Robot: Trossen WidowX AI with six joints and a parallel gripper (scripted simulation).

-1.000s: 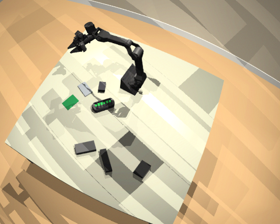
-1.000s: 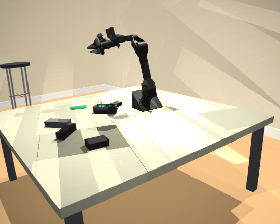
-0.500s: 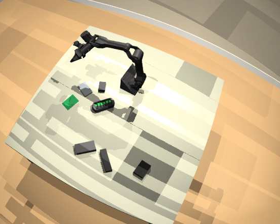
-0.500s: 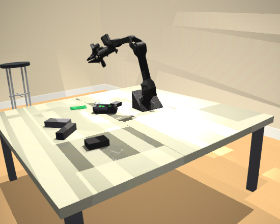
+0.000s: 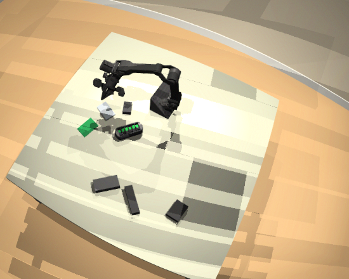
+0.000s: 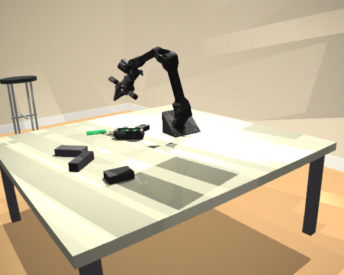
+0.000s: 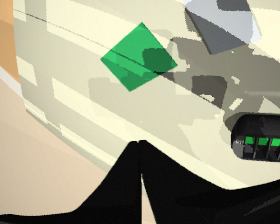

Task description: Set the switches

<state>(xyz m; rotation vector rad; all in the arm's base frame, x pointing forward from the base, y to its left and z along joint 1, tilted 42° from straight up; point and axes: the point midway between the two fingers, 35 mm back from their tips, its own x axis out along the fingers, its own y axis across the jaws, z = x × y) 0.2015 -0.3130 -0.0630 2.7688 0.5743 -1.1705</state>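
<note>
The dark grey controller unit (image 5: 129,134) (image 6: 129,135) (image 7: 261,124) sits on its base on the bench, its row of switches with green ends facing up. In the wrist view it is cut off at the right edge. Its underside label is hidden, and the switch positions are too small to tell surely. My gripper (image 5: 103,98) (image 6: 114,99) (image 7: 137,148) is shut and empty, its fingertips together. It hangs in the air above the bench, off to one side of the unit, pointing down at a slant and touching nothing.
A green square (image 5: 87,127) (image 6: 96,132) (image 7: 136,50) and a pale grey plate (image 5: 106,111) (image 7: 226,30) lie near the unit. A small dark block (image 5: 127,108) lies between unit and arm. Dark blocks (image 5: 106,184) (image 5: 131,200) (image 5: 177,210) lie farther off.
</note>
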